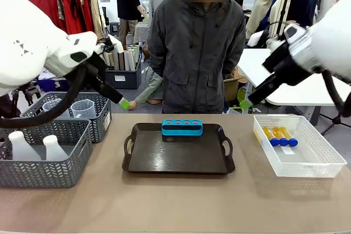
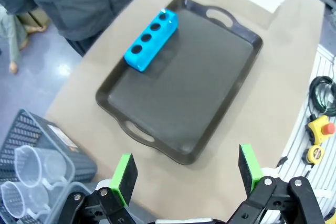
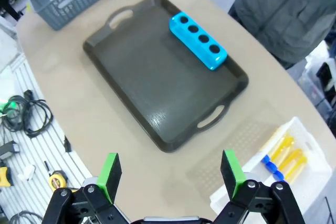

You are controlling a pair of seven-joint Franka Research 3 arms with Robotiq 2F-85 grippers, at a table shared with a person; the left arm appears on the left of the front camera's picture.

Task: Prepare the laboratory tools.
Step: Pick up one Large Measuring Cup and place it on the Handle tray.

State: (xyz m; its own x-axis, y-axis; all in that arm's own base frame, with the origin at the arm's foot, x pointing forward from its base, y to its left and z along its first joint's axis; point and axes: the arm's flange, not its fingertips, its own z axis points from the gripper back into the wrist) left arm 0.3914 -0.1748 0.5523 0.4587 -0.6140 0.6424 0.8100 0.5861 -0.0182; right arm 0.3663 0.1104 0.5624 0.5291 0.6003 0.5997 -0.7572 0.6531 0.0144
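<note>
Early going: blue four-hole rack (image 1: 182, 127) alone on the tray (image 1: 181, 160), centre frame, while blue-capped tubes (image 1: 279, 135) at right, beakers (image 1: 83, 108) and flasks (image 1: 22, 146) at left wait in containers — left gripper (image 2: 187, 169) and right gripper (image 3: 170, 171) gape empty.

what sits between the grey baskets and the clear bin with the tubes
In the front view, a dark handled tray lies between them, with the blue four-hole rack on its far part.
</note>
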